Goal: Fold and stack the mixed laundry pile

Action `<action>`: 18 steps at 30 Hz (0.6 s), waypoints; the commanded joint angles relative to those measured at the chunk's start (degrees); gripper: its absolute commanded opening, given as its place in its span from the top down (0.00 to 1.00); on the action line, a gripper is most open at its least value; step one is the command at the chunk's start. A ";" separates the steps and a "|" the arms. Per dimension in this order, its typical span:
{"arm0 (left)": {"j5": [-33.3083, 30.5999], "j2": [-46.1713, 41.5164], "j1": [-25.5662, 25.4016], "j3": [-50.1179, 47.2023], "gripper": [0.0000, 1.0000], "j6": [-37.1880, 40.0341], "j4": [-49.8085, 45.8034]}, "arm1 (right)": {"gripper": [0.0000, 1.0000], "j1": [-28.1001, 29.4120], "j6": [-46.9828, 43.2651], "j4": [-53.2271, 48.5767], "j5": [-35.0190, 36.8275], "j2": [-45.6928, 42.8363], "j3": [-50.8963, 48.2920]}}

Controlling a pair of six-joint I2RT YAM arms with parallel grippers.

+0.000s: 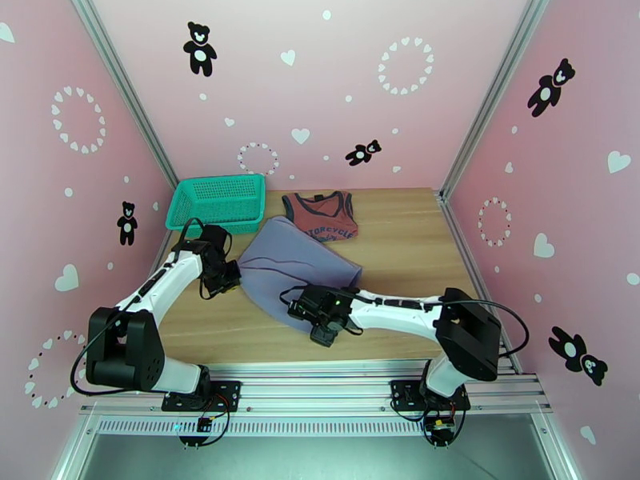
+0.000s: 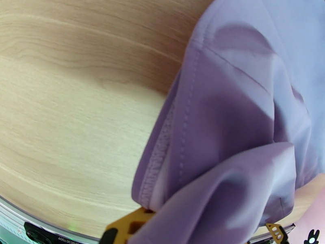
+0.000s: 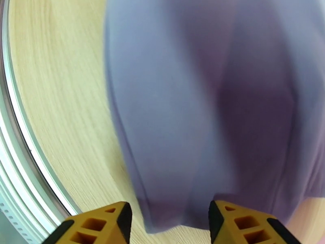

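Pink walls (image 1: 320,90) w/ black bear decals (image 1: 199,48) & white hearts (image 1: 300,135); pale wood tabletop (image 1: 400,242) mid-frame; alu rail (image 1: 320,390) along btm; light prob. overhead.

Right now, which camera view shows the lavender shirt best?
Top external: nearly the whole lavender shirt is in frame, its outline and lie clear. The left wrist view gives a sharp close-up of one stitched hem and some folds. The right wrist view gives a blurred stretch of its edge.
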 commanded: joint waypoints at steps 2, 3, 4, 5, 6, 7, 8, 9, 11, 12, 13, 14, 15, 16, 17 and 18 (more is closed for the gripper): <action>0.39 -0.78 0.41 0.31 1.00 -1.51 1.45 | 0.50 0.96 1.74 -2.56 0.14 4.11 2.52; 0.33 -0.78 0.34 0.31 1.00 -1.51 1.45 | 0.51 1.00 2.02 -2.87 0.53 5.03 2.87; 0.36 -0.90 0.40 0.31 1.00 -1.51 1.45 | 0.52 1.05 2.31 -3.16 0.83 5.86 3.15; 0.26 -0.88 0.35 0.31 1.00 -1.51 1.37 | 0.54 1.05 2.64 -3.33 1.46 6.33 3.42; 0.21 -0.96 0.34 0.31 1.00 -1.51 1.37 | 0.56 1.05 2.92 -3.52 2.16 6.84 3.65; 0.21 -1.00 0.35 0.22 1.00 -1.51 1.30 | 0.59 1.03 3.11 -3.64 2.40 7.20 3.81; 0.11 -1.02 0.31 0.22 1.00 -1.59 1.28 | 0.63 1.05 3.28 -3.60 2.49 7.39 3.85; 0.05 -0.98 0.35 0.22 1.00 -1.60 1.28 | 0.70 1.05 3.54 -3.54 2.78 7.59 3.99; -0.19 -0.98 0.36 0.22 1.00 -1.65 1.24 | 0.82 1.05 3.77 -3.86 2.72 7.76 4.35; -0.29 -1.00 0.38 0.14 1.00 -1.69 1.11 | 0.97 1.05 3.94 -4.20 2.85 7.65 4.67; -0.39 -1.02 0.35 0.13 1.00 -1.69 1.04 | 1.00 1.05 4.11 -4.56 3.13 7.27 4.95; -0.69 -0.99 0.35 0.18 1.00 -1.69 0.87 | 1.00 1.05 4.00 -4.92 3.00 6.75 5.04; -1.40 -0.99 0.35 0.22 1.00 -1.69 0.47 | 1.00 1.05 3.85 -5.30 2.89 5.85 5.24; -2.11 -0.97 0.37 0.29 1.00 -1.62 0.12 | 1.00 1.05 3.70 -5.61 3.18 4.74 5.26; -2.54 -0.92 0.35 0.31 0.92 -1.60 -0.06 | 1.00 1.05 3.56 -5.88 3.61 3.71 5.26; -2.62 -1.03 0.34 0.20 0.74 -1.60 -0.08 | 1.00 1.05 3.30 -6.38 4.13 2.44 5.38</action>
